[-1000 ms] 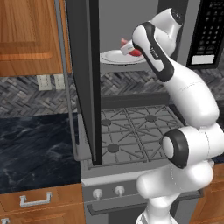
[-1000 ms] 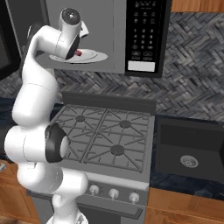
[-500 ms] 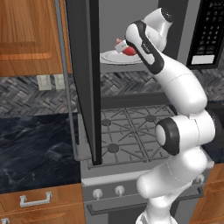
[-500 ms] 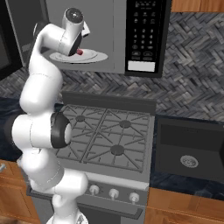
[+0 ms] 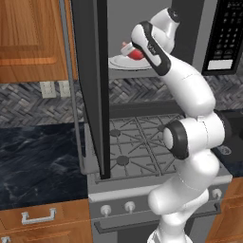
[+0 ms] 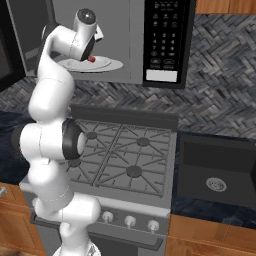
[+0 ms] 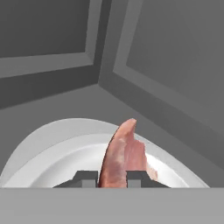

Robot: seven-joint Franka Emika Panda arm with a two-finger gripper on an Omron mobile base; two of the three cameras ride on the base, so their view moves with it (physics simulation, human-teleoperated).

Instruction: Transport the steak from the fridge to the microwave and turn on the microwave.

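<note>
Inside the open microwave [image 6: 125,40], the gripper [image 7: 111,177] holds the steak [image 7: 122,155] on edge between its closed jaws, just above the white turntable plate [image 7: 52,153] near the plate's middle. It probably hangs low so the meat can be released flat; whether its lower edge touches is unclear. The door [image 5: 90,85] stands wide over the stove [image 6: 125,160].

Grey microwave [image 6: 131,45] cavity floor w/ white plate [image 7: 52,148] directly on it.

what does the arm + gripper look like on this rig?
Glossy white rounded arm links with dark grey-black joint rings and a black band on the upper link. The gripper has two small dark grey finger tips, blocky and flat-topped. No cables or readable markings are visible.
</note>
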